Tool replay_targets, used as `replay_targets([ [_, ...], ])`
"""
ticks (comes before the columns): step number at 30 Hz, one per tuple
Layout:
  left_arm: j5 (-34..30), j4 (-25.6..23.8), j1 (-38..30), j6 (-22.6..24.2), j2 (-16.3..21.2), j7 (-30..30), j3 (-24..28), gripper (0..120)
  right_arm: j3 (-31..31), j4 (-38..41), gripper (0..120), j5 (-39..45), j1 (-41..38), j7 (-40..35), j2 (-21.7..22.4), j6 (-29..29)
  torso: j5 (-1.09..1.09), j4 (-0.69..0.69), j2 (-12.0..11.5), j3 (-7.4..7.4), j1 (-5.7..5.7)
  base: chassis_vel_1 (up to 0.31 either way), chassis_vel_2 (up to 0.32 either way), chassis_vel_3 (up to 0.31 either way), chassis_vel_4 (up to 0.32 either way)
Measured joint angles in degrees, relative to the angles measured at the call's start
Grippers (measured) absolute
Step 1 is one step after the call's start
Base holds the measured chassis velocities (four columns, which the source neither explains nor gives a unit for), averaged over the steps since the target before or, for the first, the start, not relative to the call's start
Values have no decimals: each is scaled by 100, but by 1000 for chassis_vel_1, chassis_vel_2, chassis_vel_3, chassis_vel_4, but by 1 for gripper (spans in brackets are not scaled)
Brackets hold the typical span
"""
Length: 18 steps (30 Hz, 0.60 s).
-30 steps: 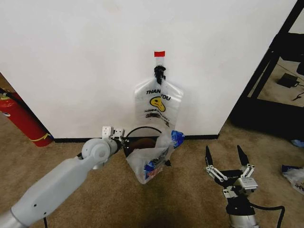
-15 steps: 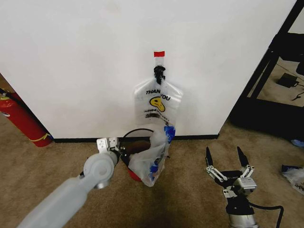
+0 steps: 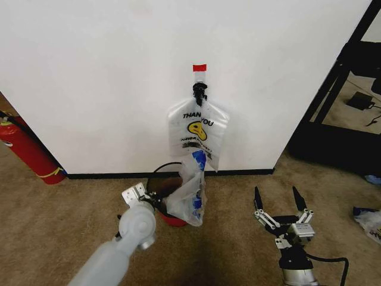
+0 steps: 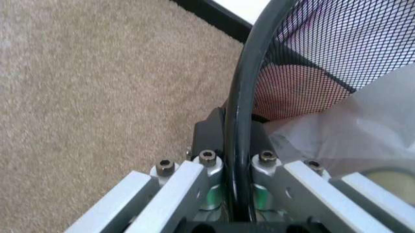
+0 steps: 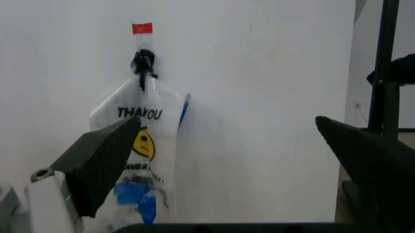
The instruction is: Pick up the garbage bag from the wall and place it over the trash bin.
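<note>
Left gripper clamped on the trash bin rim.
The garbage bag drapes over the bin; the right gripper hovers wide open, empty, above the carpet.

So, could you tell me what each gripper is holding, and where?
The left gripper grips the trash bin by its black rim. The right gripper is open, holding nothing.

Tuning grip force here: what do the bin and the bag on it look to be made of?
Trash bin: looks like black metal mesh, with a smooth glossy rim hoop clamped in the left end effector. Garbage bag: thin crinkly see-through plastic film, blue patches showing.
</note>
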State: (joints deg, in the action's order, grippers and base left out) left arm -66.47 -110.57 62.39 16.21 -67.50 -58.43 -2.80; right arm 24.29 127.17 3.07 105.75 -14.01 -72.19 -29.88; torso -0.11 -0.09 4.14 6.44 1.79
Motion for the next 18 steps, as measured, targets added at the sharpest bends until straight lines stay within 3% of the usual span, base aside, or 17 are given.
replay_targets([
  [6, 323, 240, -15, -58, -127, 123, 7, 0, -19, -33, 100, -30, 34, -18, -11, -33, 1, 0, 0, 0, 0, 0, 0, 0, 0],
  [18, 285, 564, -94, -88, -162, 153, 40, 0, -113, -37, 100, -128, 44, -51, -61, -61, 2, 0, 0, 0, 0, 0, 0, 0, 0],
])
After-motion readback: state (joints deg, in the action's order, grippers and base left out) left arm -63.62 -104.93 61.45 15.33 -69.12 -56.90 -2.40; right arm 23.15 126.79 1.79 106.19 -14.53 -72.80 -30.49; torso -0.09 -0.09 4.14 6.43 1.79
